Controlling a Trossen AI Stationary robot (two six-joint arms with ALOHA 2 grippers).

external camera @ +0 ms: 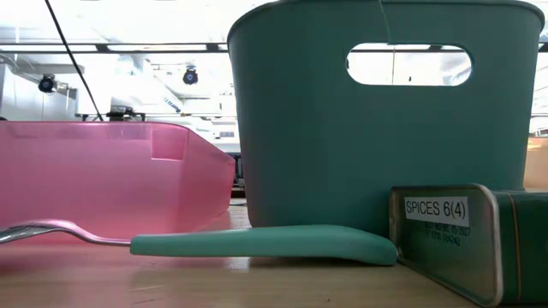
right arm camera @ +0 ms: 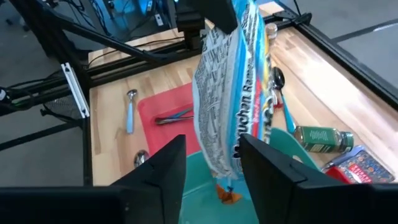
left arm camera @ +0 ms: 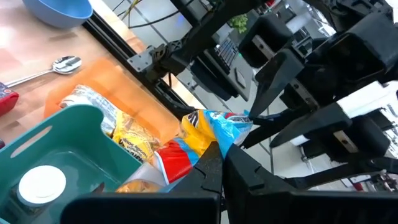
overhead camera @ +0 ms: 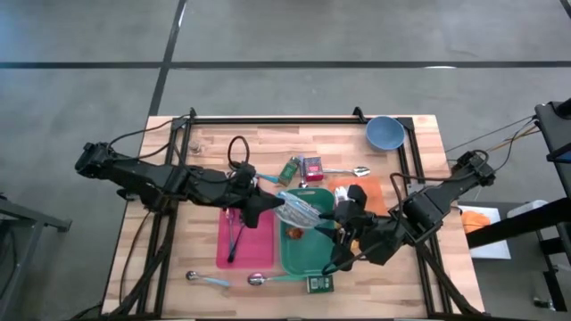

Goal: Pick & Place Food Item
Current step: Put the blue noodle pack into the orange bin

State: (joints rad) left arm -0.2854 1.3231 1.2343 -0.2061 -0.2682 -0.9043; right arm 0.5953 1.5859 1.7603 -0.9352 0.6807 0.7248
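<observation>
Space over green bin (overhead camera: 303, 254) is crowded: left gripper (overhead camera: 278, 201) and right gripper (overhead camera: 332, 234) both at the snack bag (overhead camera: 302, 210) there. Pink tray (overhead camera: 259, 241) only has tongs (overhead camera: 234, 234). Table (overhead camera: 214, 147) back-left bare; front edge blocked by spoons (overhead camera: 207, 279) and spice tin (overhead camera: 320, 283).

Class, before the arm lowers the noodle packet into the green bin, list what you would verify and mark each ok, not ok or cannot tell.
1. Left gripper shut on the noodle packet: ok.
2. Packet hangs over the green bin: ok, in the high view.
3. Right gripper clear of the packet: not ok; its jaws stand either side of the lower end.
4. Right jaws touching the packet: cannot tell.
5. Room in the bin: cannot tell; a white-lidded item and a small orange piece already lie inside.
6. Pink tray out of the drop path: ok.
</observation>
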